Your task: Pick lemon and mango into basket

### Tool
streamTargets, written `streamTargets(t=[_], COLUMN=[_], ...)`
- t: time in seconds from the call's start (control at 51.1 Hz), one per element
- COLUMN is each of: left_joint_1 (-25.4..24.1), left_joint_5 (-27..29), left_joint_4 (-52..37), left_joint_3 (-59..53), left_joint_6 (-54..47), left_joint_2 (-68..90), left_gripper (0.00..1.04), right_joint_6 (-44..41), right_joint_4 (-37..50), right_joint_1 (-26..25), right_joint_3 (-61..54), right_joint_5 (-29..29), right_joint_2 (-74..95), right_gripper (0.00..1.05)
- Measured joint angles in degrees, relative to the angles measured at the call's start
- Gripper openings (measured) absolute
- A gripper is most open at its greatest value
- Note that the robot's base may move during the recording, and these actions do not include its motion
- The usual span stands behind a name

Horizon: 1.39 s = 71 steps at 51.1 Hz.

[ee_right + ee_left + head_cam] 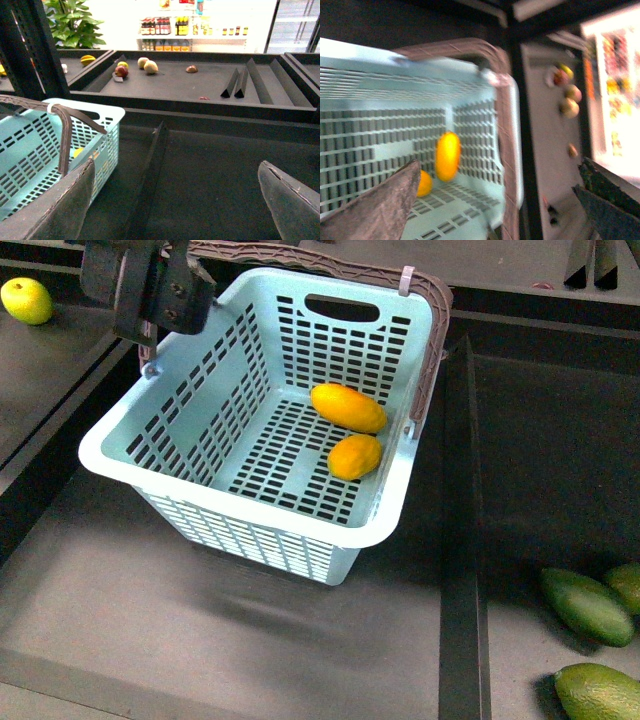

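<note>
You see a basket (190,455) of smooth, slightly glossy pale plastic with slotted walls, and a handle (432,350) of ribbed matt plastic. The mango (348,407) and lemon (355,456) have smooth, softly shining skin. The shelf surface (120,610) looks matt and dark. The right gripper's fingers (57,210) show a rough, grainy grey padding.

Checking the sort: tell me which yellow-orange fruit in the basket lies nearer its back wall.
The mango, the longer fruit, lies nearer the back wall of the basket. The stubbier lemon lies just in front of it, nearer the front rim.
</note>
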<state>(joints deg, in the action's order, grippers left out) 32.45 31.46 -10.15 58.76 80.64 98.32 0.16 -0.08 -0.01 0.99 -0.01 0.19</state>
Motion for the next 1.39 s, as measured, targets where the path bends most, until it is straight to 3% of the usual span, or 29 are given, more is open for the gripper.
streamTargets(t=[0.059, 0.118, 0.196, 0.274, 0.333, 0.744, 0.862, 1.097, 1.391], left_joint_1=[-3.15, -6.69, -10.78, -13.68, -15.52, -23.78, -25.33, -31.95, -32.2], left_joint_5=[-4.35, -6.47, -9.7, -13.44, -15.34, -23.3, -24.59, -30.91, -31.43], left_joint_4=[-26.99, -40.74, -45.86, -46.05, -45.97, -39.28, -41.0, -29.99, -17.16], left_joint_3=[-14.62, -23.8, -31.87, -38.38, -41.51, -52.33, -55.32, -57.7, -57.9], left_joint_6=[-28.79, -51.06, -69.46, -76.17, -77.77, -79.78, -79.8, -79.97, -80.0], left_joint_2=[-3.98, -9.33, -16.7, -21.35, -24.24, -41.77, -43.3, -56.59, -70.75], left_gripper=[0.68, 0.54, 0.34, 0.14, 0.03, 0.03, 0.03, 0.03, 0.03], right_joint_6=[0.0, 0.0, 0.0, 0.0, 0.0, 0.0, 0.0, 0.0, 0.0], right_joint_4=[0.0, 0.0, 0.0, 0.0, 0.0, 0.0, 0.0, 0.0, 0.0], right_joint_1=[0.0, 0.0, 0.0, 0.0, 0.0, 0.0, 0.0, 0.0, 0.0], right_joint_3=[0.0, 0.0, 0.0, 0.0, 0.0, 0.0, 0.0, 0.0, 0.0], right_joint_5=[0.15, 0.13, 0.02, 0.0, 0.02, 0.02, 0.02, 0.04, 0.0], right_joint_2=[0.0, 0.0, 0.0, 0.0, 0.0, 0.0, 0.0, 0.0, 0.0], right_gripper=[0.96, 0.96, 0.96, 0.96, 0.96, 0.96, 0.96, 0.96, 0.96])
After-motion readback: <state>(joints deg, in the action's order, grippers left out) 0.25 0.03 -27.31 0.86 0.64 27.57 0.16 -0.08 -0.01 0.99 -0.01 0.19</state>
